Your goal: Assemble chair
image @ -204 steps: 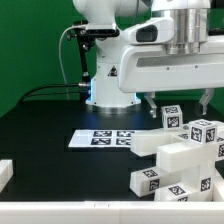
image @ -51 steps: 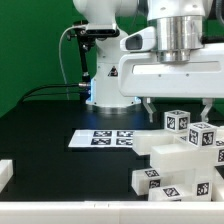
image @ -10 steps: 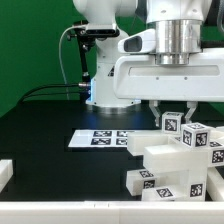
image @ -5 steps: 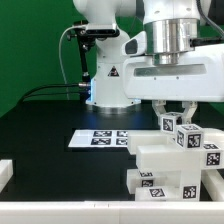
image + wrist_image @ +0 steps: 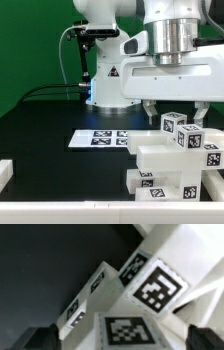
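Still open, as half a second ago: gripper (image 5: 176,108) now spread wide, straddling nothing, hovering just above chair (image 5: 172,155), whose tagged cubes sit directly below the jaws.

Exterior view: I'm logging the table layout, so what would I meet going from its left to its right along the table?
White bar at the left edge → marker board → chair, with the gripper above it.
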You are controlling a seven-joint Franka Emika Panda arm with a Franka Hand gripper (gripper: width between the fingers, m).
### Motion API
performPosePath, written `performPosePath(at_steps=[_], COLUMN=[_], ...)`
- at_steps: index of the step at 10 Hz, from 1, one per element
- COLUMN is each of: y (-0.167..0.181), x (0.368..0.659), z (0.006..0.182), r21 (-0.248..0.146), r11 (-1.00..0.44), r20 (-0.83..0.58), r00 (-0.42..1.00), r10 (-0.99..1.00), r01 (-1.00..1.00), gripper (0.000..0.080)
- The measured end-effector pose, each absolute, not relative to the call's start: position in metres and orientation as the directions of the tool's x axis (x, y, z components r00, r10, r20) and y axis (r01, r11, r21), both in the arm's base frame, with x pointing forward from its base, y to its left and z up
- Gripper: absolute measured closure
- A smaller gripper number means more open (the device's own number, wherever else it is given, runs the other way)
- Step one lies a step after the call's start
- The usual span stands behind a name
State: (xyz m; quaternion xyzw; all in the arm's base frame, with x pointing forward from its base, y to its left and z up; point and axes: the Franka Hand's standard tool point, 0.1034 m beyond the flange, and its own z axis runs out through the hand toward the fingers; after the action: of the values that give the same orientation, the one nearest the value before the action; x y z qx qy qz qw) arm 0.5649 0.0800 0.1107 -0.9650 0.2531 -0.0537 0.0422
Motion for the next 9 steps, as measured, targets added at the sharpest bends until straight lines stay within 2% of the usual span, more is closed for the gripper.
performPosePath(at_steps=[2, 6, 8, 9], y=[0.089, 0.081, 0.079, 0.078], x=[0.562, 0.563, 0.566, 0.565], z=[0.113, 0.113, 0.116, 0.115], r21=[-0.059, -0.034, 0.022, 0.019], r11=[-0.969, -0.999, -0.941, -0.952], r20=[0.067, 0.084, 0.070, 0.070], r00=[0.968, 0.996, 0.939, 0.949], r10=[-0.243, -0.001, 0.338, 0.307], r01=[-0.239, 0.001, 0.337, 0.306], gripper=[0.0151, 0.0150, 0.0150, 0.0150])
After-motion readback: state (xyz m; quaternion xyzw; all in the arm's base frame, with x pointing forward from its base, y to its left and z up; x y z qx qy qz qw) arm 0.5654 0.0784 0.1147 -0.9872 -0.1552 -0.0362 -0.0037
